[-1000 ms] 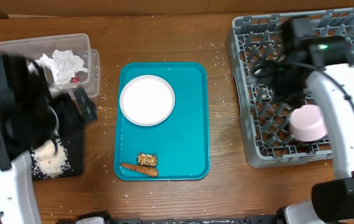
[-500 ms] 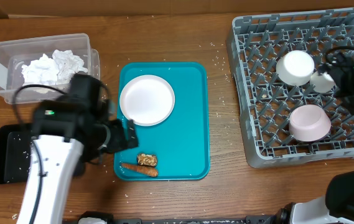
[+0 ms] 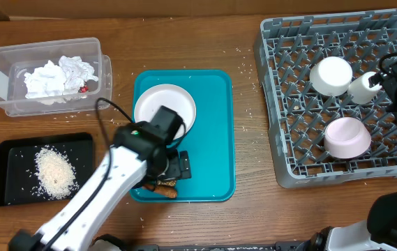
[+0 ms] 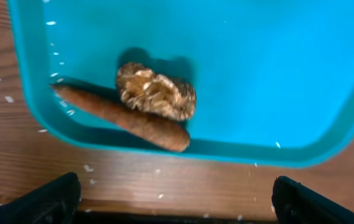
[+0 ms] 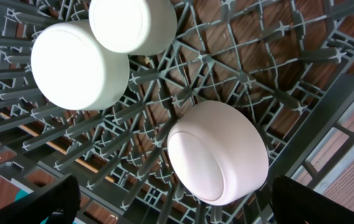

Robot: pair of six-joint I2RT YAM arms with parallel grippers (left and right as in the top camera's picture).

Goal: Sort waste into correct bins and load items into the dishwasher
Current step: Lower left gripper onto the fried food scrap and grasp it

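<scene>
My left gripper (image 3: pixel 175 167) is open and empty, hovering over the front left corner of the teal tray (image 3: pixel 215 139). Its wrist view shows the orange carrot piece (image 4: pixel 122 118) and the brown crumbly chunk (image 4: pixel 156 92) touching each other just ahead of the open fingers (image 4: pixel 177 205). The white plate (image 3: pixel 165 111) lies on the teal tray. The grey dish rack (image 3: pixel 289 104) holds a white bowl (image 3: pixel 331 75), a small cup (image 3: pixel 362 87) and a pink bowl (image 3: pixel 347 137), all upside down. My right gripper (image 5: pixel 177 208) is open and empty at the rack's right side, next to the small cup.
The clear tub (image 3: pixel 3 84) at the back left holds crumpled tissue (image 3: pixel 53 77) and a bit of red wrapper (image 3: pixel 83 88). The black tray (image 3: pixel 10 157) at the front left holds a rice pile (image 3: pixel 55 173). Loose grains lie scattered on the wooden table.
My left arm has swung right from the black tray to the teal tray's front corner, uncovering the rice pile. My right arm has pulled back to the rack's right side.
</scene>
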